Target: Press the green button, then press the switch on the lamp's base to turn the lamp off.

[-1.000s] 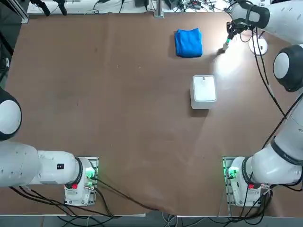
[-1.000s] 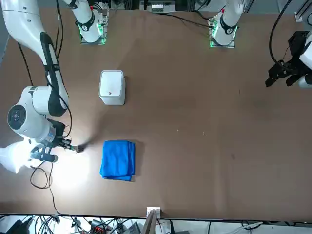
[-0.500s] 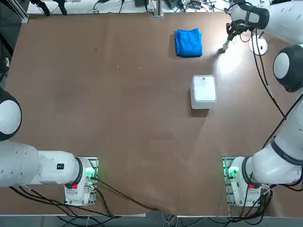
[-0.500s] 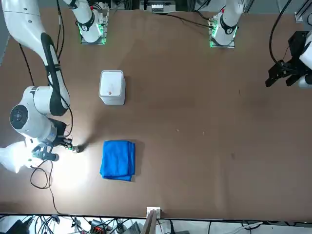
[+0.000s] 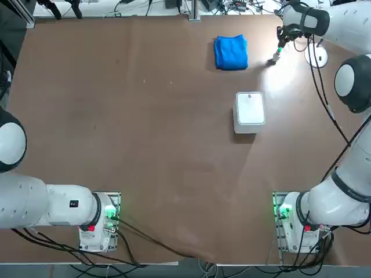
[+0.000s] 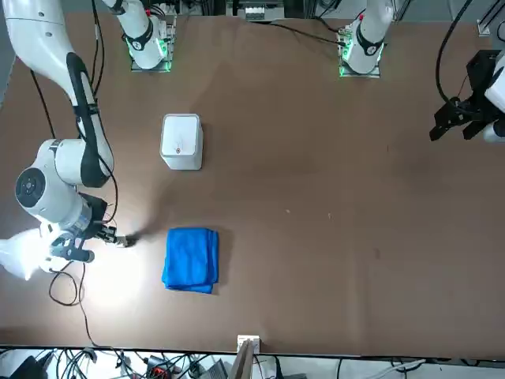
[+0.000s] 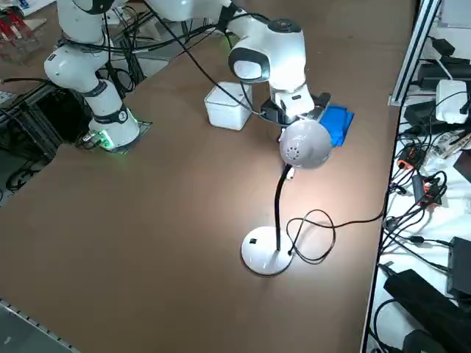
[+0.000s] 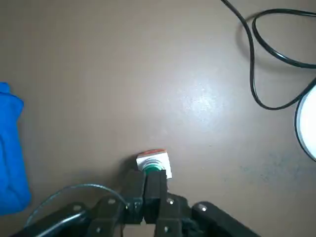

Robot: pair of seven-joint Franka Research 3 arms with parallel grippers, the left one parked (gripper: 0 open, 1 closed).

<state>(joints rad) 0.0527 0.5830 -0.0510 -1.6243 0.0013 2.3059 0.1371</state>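
Right wrist view: shut right gripper at green button, front view unclear

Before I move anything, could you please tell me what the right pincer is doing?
Right pincer: closed, holding nothing, fingertips at the small green-topped button.

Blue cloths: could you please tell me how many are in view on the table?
1: the blue cloth lies beyond the white square box in the top view. Others may be hidden under the working arm.
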